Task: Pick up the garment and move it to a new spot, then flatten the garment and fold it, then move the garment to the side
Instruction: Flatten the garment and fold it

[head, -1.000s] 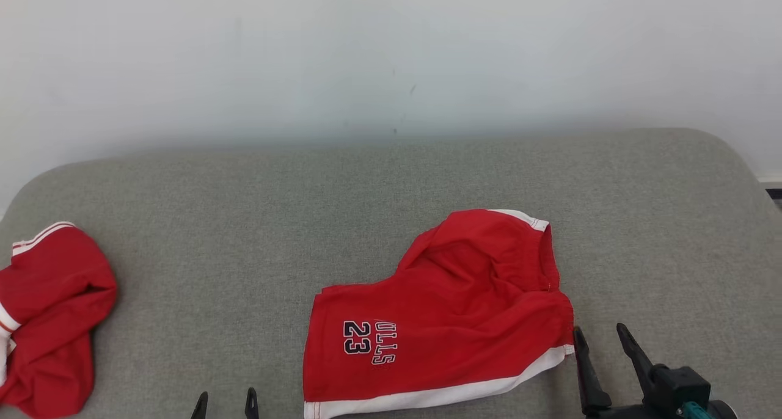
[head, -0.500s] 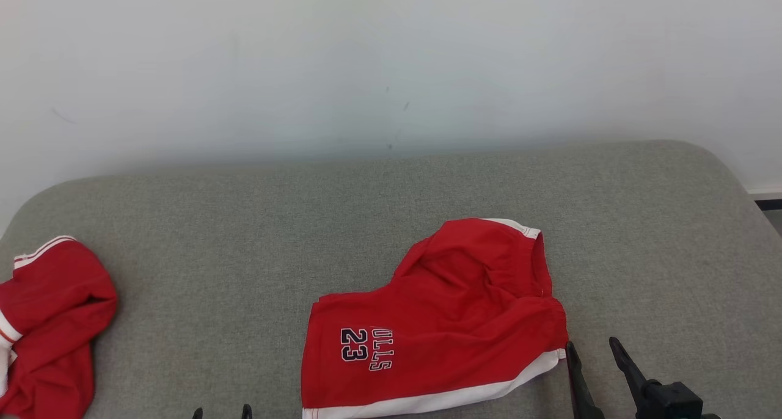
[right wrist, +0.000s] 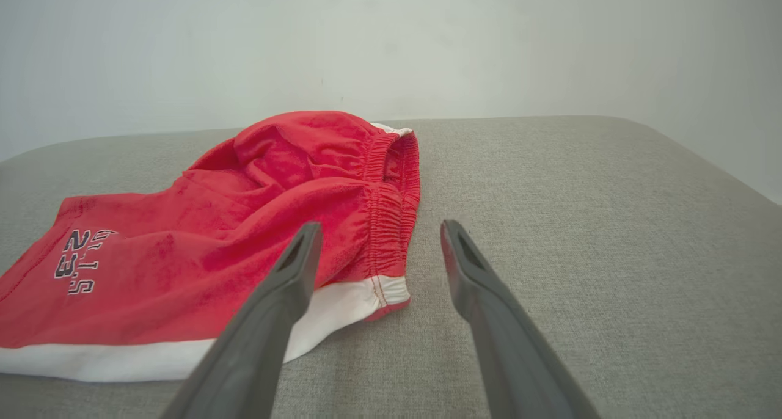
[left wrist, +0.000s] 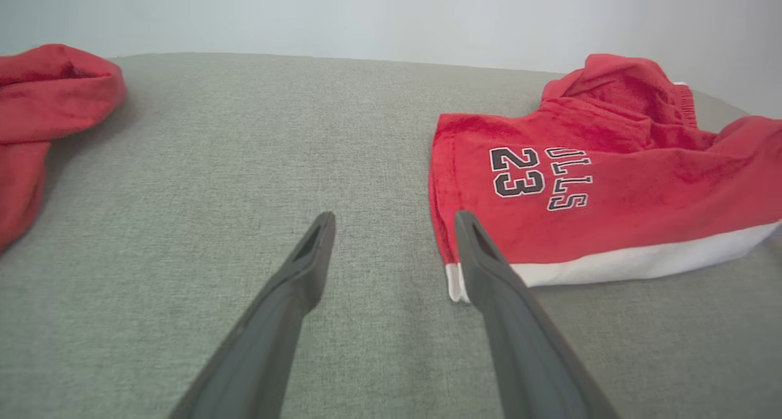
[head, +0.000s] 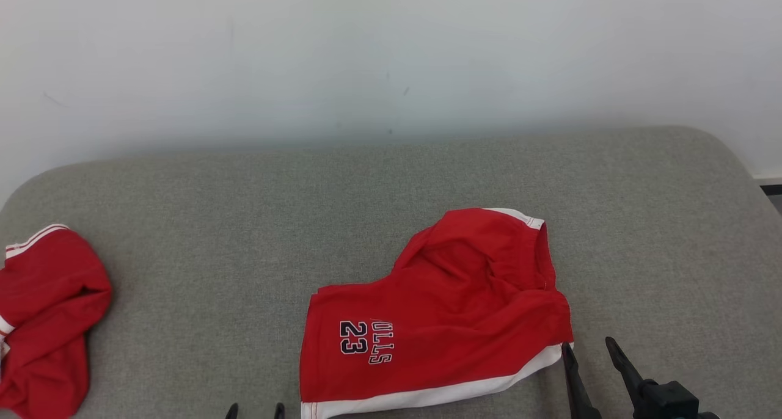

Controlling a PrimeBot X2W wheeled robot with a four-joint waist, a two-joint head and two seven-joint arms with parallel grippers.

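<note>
The left gripper [head: 255,410] sits low, its two dark fingers pointing up. The right gripper [head: 587,344] points up too. Both are spread wide apart.

**Number and lettering on the red shorts**

The red shorts [head: 452,309] lie near the front edge of the grey cushion [head: 244,223], right of its middle. They carry the number 23 [head: 354,337] and, just beside it, the letters ULLS [head: 383,342]. Both are printed in characters with a pale outline. The print sits on the leg panel towards the cushion's left side, a little above the white hem band. The letters lie turned sideways in the head view. Whether more letters come before the U cannot be told.
</note>
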